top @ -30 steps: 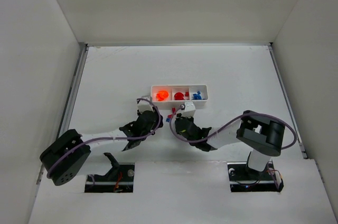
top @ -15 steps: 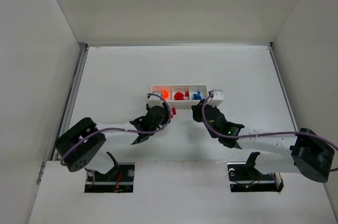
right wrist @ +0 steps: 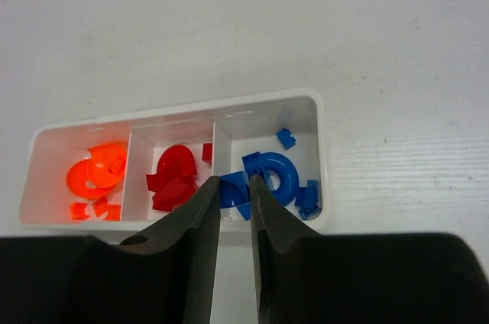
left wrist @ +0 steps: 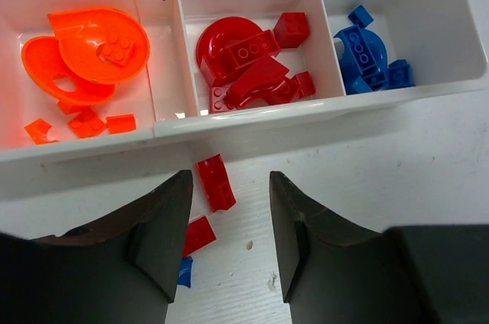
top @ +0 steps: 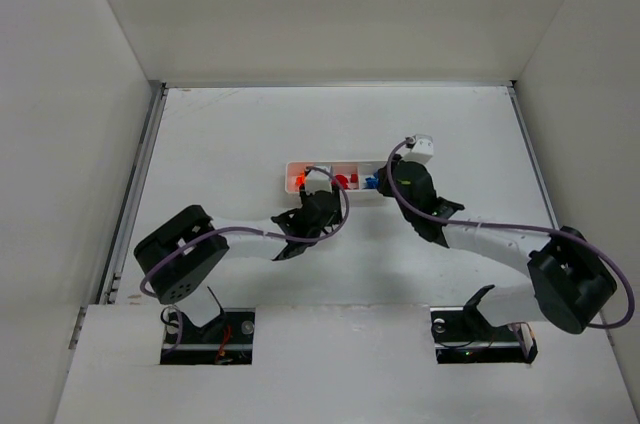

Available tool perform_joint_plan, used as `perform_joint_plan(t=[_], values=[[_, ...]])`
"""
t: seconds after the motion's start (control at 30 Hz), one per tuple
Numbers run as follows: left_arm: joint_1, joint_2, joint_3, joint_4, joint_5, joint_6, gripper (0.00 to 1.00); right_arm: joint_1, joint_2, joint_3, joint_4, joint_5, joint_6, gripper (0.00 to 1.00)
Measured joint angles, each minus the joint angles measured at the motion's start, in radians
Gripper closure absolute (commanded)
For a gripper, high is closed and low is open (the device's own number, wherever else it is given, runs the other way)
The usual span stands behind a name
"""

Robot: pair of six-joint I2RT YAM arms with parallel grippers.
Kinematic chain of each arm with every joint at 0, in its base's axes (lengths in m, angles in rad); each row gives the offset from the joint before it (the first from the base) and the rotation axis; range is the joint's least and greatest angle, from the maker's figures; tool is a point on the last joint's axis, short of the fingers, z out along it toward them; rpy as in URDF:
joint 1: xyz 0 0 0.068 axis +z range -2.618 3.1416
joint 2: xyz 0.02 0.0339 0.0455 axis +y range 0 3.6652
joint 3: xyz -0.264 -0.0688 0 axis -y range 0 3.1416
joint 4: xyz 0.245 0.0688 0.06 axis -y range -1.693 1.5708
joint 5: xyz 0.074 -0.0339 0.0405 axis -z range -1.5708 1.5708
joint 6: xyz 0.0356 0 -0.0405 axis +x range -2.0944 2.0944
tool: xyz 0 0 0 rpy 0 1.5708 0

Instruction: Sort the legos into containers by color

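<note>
Red legos point(left wrist: 215, 183) x2 outside 3-compt tray point(left wrist: 92, 148)

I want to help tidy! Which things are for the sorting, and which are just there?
For sorting: white tray, orange legos, red legos, blue legos, loose red pieces, loose blue piece.
Just there: table, white walls.

No legible markings anywhere.
White tray point(left wrist: 76, 160) and the legos point(left wrist: 252, 72) in it carry no readable lettering, label, number or brand; pieces show plain studs only.
</note>
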Motion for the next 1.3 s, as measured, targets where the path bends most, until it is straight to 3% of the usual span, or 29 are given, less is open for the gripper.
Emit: perform_joint_plan(t=[0.1, 0.23, 0.3, 0.6, 0.9, 1.3], values=[[-0.012, 0.035, 0.034, -0.015, -0.028, 0.003, 0.6, -0.014, 0.034, 0.017, 0.0, -0.015, -0.016, 0.7], [-0.027, 0.061, 0.055, -0.048, -0.068, 0.005, 0.62, -0.019, 0.065, 0.018, -0.001, -0.023, -0.028, 0.55], [-0.032, 0.07, 0.064, -0.061, -0.085, 0.006, 0.64, -0.019, 0.072, 0.018, -0.005, -0.026, -0.036, 0.52], [-0.051, 0.125, 0.132, -0.119, -0.152, 0.003, 0.71, -0.009, 0.058, 0.018, -0.006, -0.027, -0.039, 0.52], [-0.08, 0.14, 0.138, -0.166, -0.23, -0.03, 0.71, 0.008, 0.034, 0.016, -0.005, -0.027, -0.039, 0.52], [-0.076, 0.211, 0.165, -0.174, -0.218, -0.04, 0.71, 0.024, 0.01, 0.008, -0.004, -0.027, -0.039, 0.52]])
